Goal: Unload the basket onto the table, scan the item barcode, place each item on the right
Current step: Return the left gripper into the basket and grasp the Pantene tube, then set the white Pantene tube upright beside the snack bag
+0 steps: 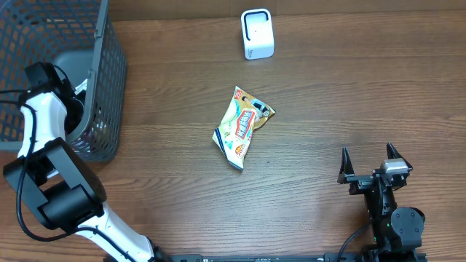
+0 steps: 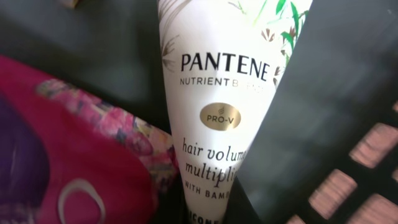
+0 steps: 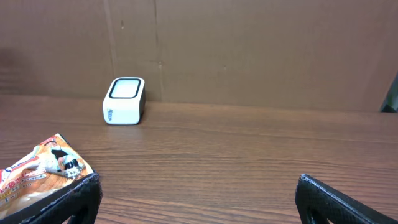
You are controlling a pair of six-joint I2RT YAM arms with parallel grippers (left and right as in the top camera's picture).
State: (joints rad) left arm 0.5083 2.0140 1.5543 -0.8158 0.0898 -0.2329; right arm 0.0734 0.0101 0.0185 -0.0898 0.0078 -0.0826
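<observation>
**Pantene tube (image 2: 217, 93) in the basket, ahead of scanning**

Pantene tube fills the left wrist view, its label toward the camera. It lies in the basket (image 1: 109, 87) with a pink floral packet (image 2: 74, 155) touching its left side. One dark finger (image 2: 298, 124) of the left end effector (image 1: 75, 108) crosses the tube's right edge. The jaws are together, though it cannot be told whether they pinch the tube or merely lie against it. Judged from the task, this tube is the item being fetched. No barcode shows on the visible face, so it probably sits on the hidden side.

The right end effector (image 1: 369, 161) is raised at the front right of the desk (image 1: 364, 87), fingers wide apart and empty, apparently parked out of the working lane. The scanner (image 1: 257, 33) stands near the far edge with its window facing upward, well apart from the basket. A snack bag (image 1: 242, 125) lies flat mid-desk, between the robot and the scanner.

Basket walls hem the left arm closely, so straight up looks like the natural exit. Beyond the rim the desk is open apart from the bag and the scanner
</observation>
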